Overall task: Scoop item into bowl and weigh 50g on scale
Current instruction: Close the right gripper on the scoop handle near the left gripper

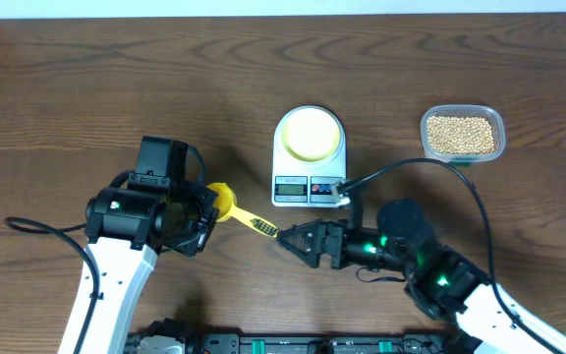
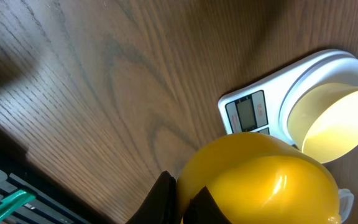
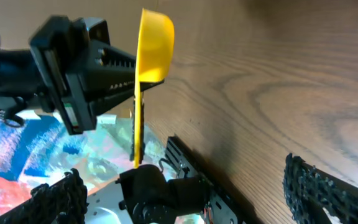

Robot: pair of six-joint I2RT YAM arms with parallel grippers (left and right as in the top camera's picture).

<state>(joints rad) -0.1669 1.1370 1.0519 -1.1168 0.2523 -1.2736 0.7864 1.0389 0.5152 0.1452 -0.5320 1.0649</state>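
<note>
In the overhead view the scale [image 1: 309, 157] sits mid-surface [image 1: 116, 88], with the pale yellow bowl [image 1: 310, 134] resting on its round platform. Right of the scale, apart from it, a clear tub [image 1: 499, 123] holds the beans [image 1: 461, 135]. Left of the scale's front, the left jaws are closed on the cup end of a yellow measuring spoon [image 1: 234, 209], whose handle points right toward the right jaws. Just in front of the scale the right jaws stand wide open, empty, their tips near the handle's end.

From the left wrist, the spoon's rounded underside [image 2: 260, 180] fills the lower frame, pinched between the dark fingers [image 2: 161, 198]. Beyond it lies the scale [image 2: 253, 106], display facing the camera, the bowl [image 2: 334, 124] on top.

From the right wrist, the spoon [image 3: 151, 43] hangs on edge, clamped by the left jaws. The right arm's own fingers [image 3: 319, 186] are spread far apart, holding nothing. The scale cannot be clearly made out here.
</note>
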